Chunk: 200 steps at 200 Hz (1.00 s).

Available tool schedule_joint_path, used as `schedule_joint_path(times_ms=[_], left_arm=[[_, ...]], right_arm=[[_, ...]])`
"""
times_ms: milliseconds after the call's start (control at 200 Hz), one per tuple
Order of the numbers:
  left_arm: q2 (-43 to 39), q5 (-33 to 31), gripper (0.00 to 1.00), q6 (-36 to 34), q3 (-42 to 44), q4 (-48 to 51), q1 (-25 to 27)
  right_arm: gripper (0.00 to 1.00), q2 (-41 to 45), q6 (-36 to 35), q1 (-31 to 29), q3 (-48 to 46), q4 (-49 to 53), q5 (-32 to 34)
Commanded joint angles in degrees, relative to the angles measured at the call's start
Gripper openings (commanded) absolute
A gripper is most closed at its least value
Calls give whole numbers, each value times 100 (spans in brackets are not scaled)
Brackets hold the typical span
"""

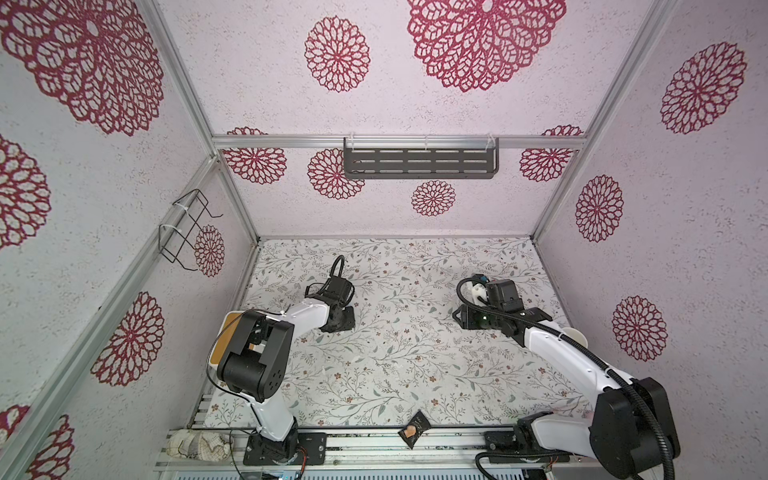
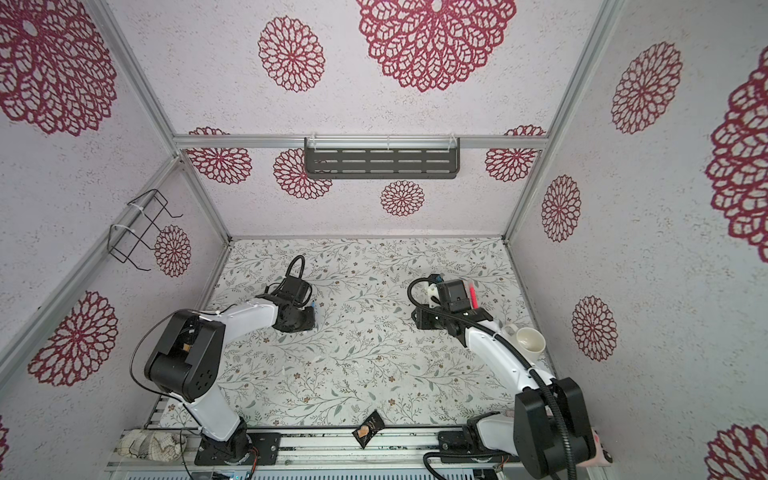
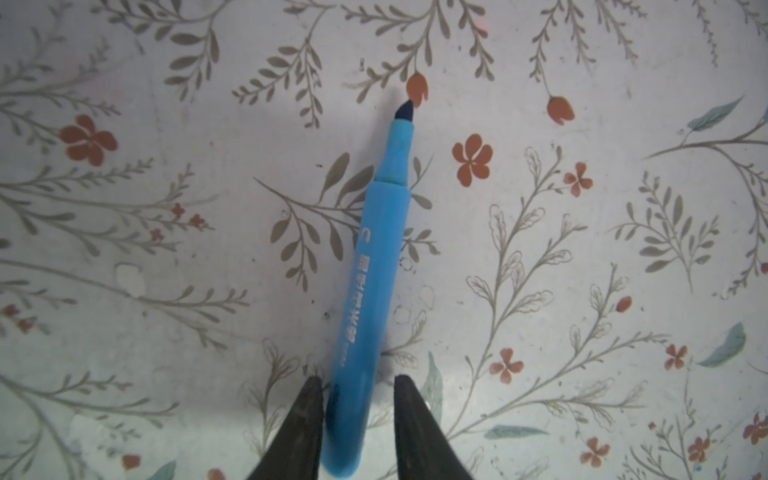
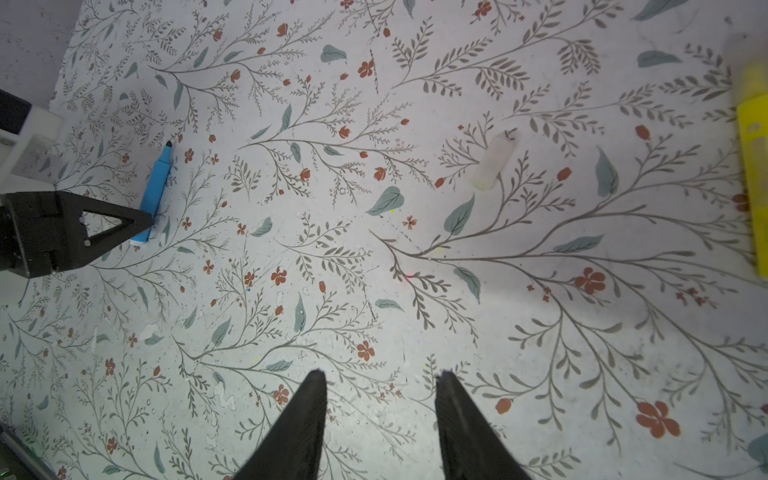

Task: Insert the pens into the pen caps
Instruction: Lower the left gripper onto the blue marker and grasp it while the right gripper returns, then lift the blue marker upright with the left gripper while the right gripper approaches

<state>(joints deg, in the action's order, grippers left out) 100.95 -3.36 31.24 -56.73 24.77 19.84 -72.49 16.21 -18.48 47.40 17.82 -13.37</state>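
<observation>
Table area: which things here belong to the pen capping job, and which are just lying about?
For the job: blue pen, yellow pen, reddish pen, pale cap.
Lying about: mug, snack packet, cloth, wood-topped box.

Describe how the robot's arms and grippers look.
The left arm and right arm have white shells and black joints. The left trails a thin black cable, the right a black corrugated hose. Left gripper and right gripper have black, tapering fingers.
</observation>
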Motion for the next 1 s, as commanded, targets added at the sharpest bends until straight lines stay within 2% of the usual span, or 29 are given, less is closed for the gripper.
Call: schedule_joint_path(times_ms=[0,195,475,996], left_arm=[[82,63,32,-48,41,45,40],[176,120,26,-81,-12,101,101],[12,163,6,-129,32,57,199],[-1492,361,7,-181,532,-627,672]], right_arm=[[47,233,102,-23,28,-55,-59],[47,282,117,-22,-12,-97,-52],[47,287,129,-24,-37,-91,-57],[47,233,534,-33,-477,-730,-650]])
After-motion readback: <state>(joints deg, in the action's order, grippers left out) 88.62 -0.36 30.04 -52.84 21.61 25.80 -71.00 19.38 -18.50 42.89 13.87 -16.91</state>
